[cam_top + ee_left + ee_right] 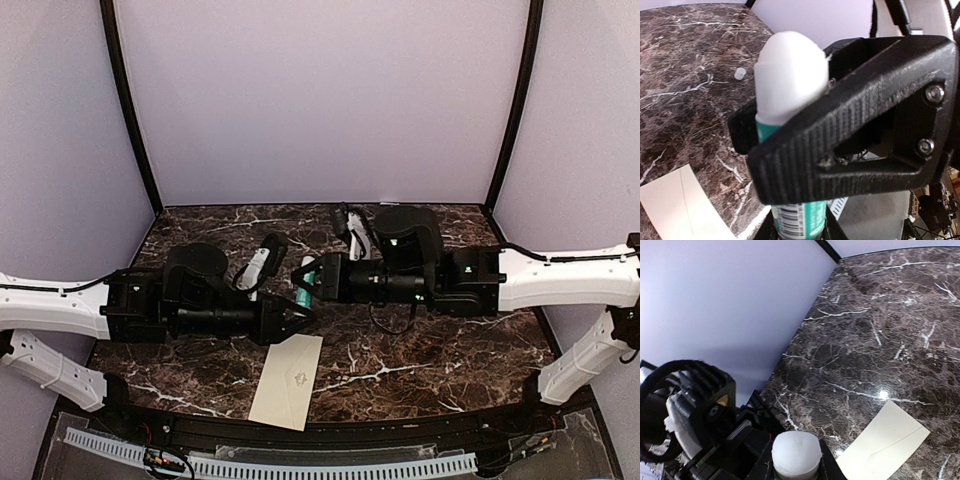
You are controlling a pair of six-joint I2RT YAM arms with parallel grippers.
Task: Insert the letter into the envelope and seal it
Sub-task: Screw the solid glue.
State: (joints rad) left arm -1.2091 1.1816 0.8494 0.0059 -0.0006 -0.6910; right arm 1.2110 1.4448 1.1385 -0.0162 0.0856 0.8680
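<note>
Your left fingers [290, 320] are closed on the lower body of a teal glue stick [305, 297], holding it in the air over the middle of the table [420, 370]. Your right fingers [850, 125] are clamped across the same stick from the other side, just under its white domed top [790, 75]; whether that dome is a cap or bare glue, you cannot tell from here.

The envelope [289, 380] lies flat on the table near the front edge, just below and clear of both sets of fingers, with its faint emblem facing up. It reads as a plain rectangle, so the flap is not standing open, though nothing shows whether it is stuck down.

No loose letter is in view, so it is probably already inside the envelope; treat that as a guess. The part left for you looks like the sealing: ready the stick, glue the flap, and press it shut.

A small white piece [740, 74] sits on the table farther back; it is too small to name.
</note>
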